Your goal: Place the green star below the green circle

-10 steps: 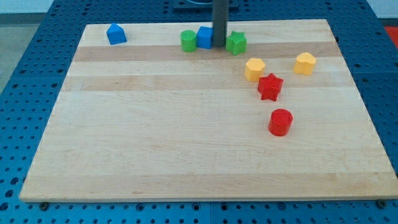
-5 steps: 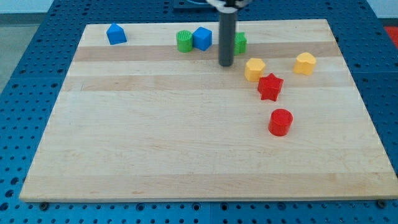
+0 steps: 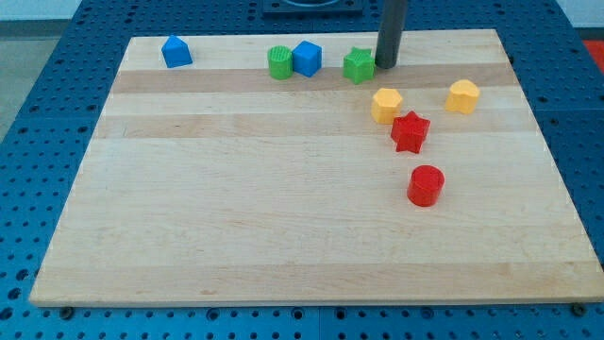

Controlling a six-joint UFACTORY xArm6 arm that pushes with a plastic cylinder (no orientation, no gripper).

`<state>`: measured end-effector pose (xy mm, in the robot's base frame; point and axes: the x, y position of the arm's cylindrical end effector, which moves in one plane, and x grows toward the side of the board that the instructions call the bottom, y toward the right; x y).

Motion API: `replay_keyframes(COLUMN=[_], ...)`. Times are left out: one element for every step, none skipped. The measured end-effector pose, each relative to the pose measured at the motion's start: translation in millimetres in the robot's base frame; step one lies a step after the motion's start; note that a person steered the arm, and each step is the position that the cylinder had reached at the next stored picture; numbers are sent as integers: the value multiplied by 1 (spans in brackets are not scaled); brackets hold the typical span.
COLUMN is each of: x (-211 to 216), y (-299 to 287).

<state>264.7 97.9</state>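
Starting at the view's bottom, the wooden board is bare wood for a good stretch. First thing I hit going up is the red cylinder on the view's right, then the red star just above it, with the yellow hexagon-ish block touching or nearly touching its upper left. Another yellow block sits apart, further right.

Up along the far edge: the green star, and my tip is right beside it on the view's right, basically touching. No pincer on this rig, just the rod, so nothing is held. Left of the star there's a gap, then the blue cube pressed against the green circle. A blue house-shaped block sits alone, far left.
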Motion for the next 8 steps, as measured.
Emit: replay_keyframes(x=[0,0,0,0,0,0,2,17], y=[-17,-17,-35,-43,-49,-70,-87,-104])
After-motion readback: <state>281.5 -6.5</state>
